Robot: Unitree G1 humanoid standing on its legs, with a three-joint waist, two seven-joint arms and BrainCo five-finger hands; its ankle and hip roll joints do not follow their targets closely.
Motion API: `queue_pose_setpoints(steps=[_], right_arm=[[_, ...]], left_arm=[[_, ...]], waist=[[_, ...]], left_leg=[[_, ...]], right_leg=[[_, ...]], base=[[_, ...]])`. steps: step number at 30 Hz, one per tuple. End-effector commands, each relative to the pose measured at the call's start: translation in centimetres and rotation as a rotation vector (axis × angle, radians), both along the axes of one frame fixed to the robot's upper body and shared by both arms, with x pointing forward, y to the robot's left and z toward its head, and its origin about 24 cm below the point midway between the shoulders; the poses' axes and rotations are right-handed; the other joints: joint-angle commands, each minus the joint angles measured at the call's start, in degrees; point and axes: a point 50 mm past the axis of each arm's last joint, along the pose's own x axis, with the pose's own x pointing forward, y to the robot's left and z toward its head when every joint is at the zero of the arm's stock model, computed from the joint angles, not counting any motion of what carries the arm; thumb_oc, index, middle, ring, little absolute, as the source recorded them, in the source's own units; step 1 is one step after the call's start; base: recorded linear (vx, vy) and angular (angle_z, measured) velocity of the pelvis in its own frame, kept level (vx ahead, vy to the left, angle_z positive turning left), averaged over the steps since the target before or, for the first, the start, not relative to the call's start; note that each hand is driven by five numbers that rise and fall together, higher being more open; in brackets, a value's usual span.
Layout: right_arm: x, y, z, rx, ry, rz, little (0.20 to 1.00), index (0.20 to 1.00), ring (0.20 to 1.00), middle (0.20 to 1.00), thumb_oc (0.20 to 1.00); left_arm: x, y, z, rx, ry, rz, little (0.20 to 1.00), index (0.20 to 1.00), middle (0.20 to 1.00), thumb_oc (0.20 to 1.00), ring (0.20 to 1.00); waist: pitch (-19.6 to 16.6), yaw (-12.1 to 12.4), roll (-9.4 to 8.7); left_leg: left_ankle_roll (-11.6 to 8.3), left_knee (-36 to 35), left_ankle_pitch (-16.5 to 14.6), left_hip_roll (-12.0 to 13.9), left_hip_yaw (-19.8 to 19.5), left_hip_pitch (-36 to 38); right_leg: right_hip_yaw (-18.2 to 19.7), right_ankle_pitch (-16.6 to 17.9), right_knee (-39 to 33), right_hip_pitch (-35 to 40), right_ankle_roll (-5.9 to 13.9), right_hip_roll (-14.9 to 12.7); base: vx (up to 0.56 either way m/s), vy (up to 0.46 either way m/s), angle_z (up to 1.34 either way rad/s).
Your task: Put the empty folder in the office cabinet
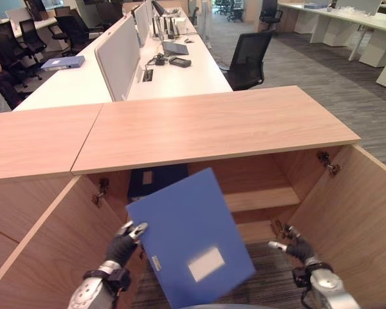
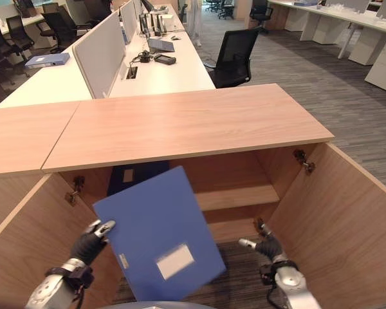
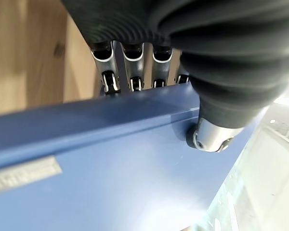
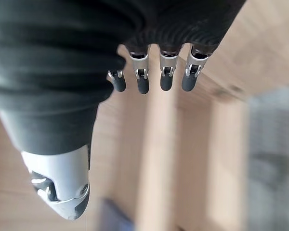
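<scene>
Left hand (image 1: 123, 243) pinches folder (image 1: 190, 239) edge, fingers (image 3: 135, 72) behind, thumb in front; folder tilted before cabinet (image 1: 257, 174), doors open for insertion. Right hand (image 1: 297, 247) beside folder, fingers relaxed, empty.

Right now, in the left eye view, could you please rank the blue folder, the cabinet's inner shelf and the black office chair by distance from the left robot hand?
1. Blue folder, held in left robot hand.
2. Wooden inner shelf, inside the cabinet, rightward.
3. Black office chair, beyond the cabinet top.

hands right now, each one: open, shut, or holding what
Left hand: shut on the blue folder, fingers behind its edge, thumb on its face, in front of the open cabinet.
Right hand: open, holding nothing.
</scene>
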Motion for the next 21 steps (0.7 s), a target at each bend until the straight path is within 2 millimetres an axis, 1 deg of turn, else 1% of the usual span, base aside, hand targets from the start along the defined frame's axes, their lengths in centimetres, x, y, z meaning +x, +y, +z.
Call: queue_pose_setpoints(steps=[1, 2, 3, 5, 7, 9, 11, 14, 15, 16, 17, 21], right_arm=[[2.5, -0.3, 3.6, -0.022, -0.196, 0.03, 1.0, 1.0, 1.0, 1.0, 1.0], [2.8, -0.5, 4.6, -0.04, -0.241, 0.025, 1.0, 1.0, 1.0, 1.0, 1.0], [2.8, -0.5, 4.6, -0.04, -0.241, 0.025, 1.0, 1.0, 1.0, 1.0, 1.0], [3.1, -0.3, 6.0, -0.029, -0.312, 0.025, 1.0, 1.0, 1.0, 1.0, 1.0], [3.2, 0.0, 6.4, -0.015, -0.332, 0.037, 1.0, 1.0, 1.0, 1.0, 1.0], [3.3, 0.6, 7.1, 0.038, -0.37, 0.068, 1.0, 1.0, 1.0, 1.0, 1.0], [3.4, 1.4, 7.4, 0.087, -0.383, 0.115, 1.0, 1.0, 1.0, 1.0, 1.0], [3.6, 2.9, 7.4, 0.167, -0.375, 0.21, 1.0, 1.0, 1.0, 1.0, 1.0], [3.7, 3.5, 7.2, 0.2, -0.36, 0.243, 1.0, 1.0, 1.0, 1.0, 1.0], [4.0, 4.7, 6.5, 0.234, -0.323, 0.295, 1.0, 1.0, 1.0, 1.0, 1.0], [4.0, 4.7, 6.5, 0.234, -0.323, 0.296, 1.0, 1.0, 1.0, 1.0, 1.0], [4.3, 7.7, 5.8, 0.348, -0.268, 0.423, 1.0, 1.0, 1.0, 1.0, 1.0]], left_arm=[[0.9, 1.0, 2.0, 0.158, -0.132, 0.009, 0.2, 0.2, 0.2, 0.2, 0.2], [1.1, 1.5, 2.3, 0.187, -0.147, 0.042, 0.2, 0.2, 0.2, 0.2, 0.2], [1.1, 1.5, 2.3, 0.188, -0.147, 0.042, 0.2, 0.2, 0.2, 0.2, 0.2], [1.1, 2.1, 2.7, 0.222, -0.166, 0.085, 0.2, 0.2, 0.2, 0.2, 0.2], [1.2, 2.2, 2.8, 0.231, -0.17, 0.094, 0.2, 0.2, 0.2, 0.2, 0.2], [1.2, 2.5, 3.0, 0.235, -0.182, 0.11, 0.2, 0.2, 0.2, 0.2, 0.2], [1.4, 2.4, 3.0, 0.231, -0.19, 0.114, 0.2, 0.2, 0.2, 0.2, 0.2], [1.7, 2.3, 3.5, 0.23, -0.222, 0.104, 0.2, 0.2, 0.2, 0.2, 0.2], [1.9, 2.2, 3.7, 0.23, -0.235, 0.098, 0.2, 0.2, 0.2, 0.2, 0.2], [2.4, 1.9, 4.1, 0.226, -0.264, 0.089, 0.2, 0.2, 0.2, 0.2, 0.2], [2.4, 1.9, 4.1, 0.226, -0.264, 0.089, 0.2, 0.2, 0.2, 0.2, 0.2], [3.2, 1.1, 4.9, 0.201, -0.319, 0.075, 0.2, 0.2, 0.2, 0.2, 0.2]], waist=[[-0.52, 0.74, -2.57], [-0.49, 0.79, -2.66], [-0.47, 0.79, -2.65], [-0.35, 0.87, -2.8], [-0.27, 0.9, -2.87], [-0.15, 0.95, -3.01], [-0.11, 1.11, -3.14], [0.02, 1.47, -3.38], [0.01, 1.62, -3.48], [-0.05, 1.92, -3.63], [-0.02, 1.88, -3.64], [0.06, 2.34, -3.84]], left_leg=[[2.01, 0.7, -6.95, -1.43, -2.03, 1.35], [2.02, 0.7, -6.94, -1.41, -2.05, 1.31], [2.01, 0.7, -6.94, -1.41, -2.05, 1.31], [2.03, 0.7, -6.88, -1.32, -2.13, 1.23], [2.02, 0.7, -6.82, -1.31, -2.19, 1.19], [1.97, 0.7, -6.78, -1.32, -2.23, 1.13], [1.91, 0.7, -6.72, -1.26, -2.24, 1.08], [1.78, 0.7, -6.57, -1.25, -2.3, 0.99], [1.73, 0.7, -6.55, -1.24, -2.34, 0.98], [1.67, 0.7, -6.51, -1.24, -2.43, 0.96], [1.67, 0.7, -6.5, -1.25, -2.44, 0.96], [1.53, 0.7, -6.36, -1.24, -2.46, 0.78]], right_leg=[[-0.83, -0.22, 0.36, -2.07, 4.33, -2.43], [-0.85, -0.27, 0.36, -2.05, 4.26, -2.41], [-0.85, -0.27, 0.36, -2.05, 4.26, -2.41], [-0.76, -0.31, 0.36, -2.1, 4.1, -2.37], [-0.7, -0.26, 0.36, -2.1, 4.04, -2.37], [-0.67, -0.32, 0.36, -2.14, 3.96, -2.34], [-0.69, -0.34, 0.36, -2.16, 3.9, -2.33], [-0.75, -0.28, 0.36, -2.17, 3.88, -2.34], [-0.74, -0.26, 0.36, -2.19, 3.88, -2.32], [-0.82, -0.24, 0.36, -2.15, 3.85, -2.32], [-0.82, -0.24, 0.36, -2.15, 3.84, -2.32], [-1.05, -0.28, 0.36, -2.24, 3.76, -2.3]], base=[[0.0, 0.0, 0.0], [0.0, 0.0, 0.0], [0.0, 0.0, 0.0], [0.0, 0.0, 0.0], [0.0, -0.006, -0.02], [0.0, -0.008, -0.02], [0.0, 0.0, 0.0], [0.0, 0.0, 0.0], [0.0, 0.0, 0.0], [0.0, 0.0, 0.0], [0.0, 0.0, 0.0], [0.0, 0.0, 0.0]])
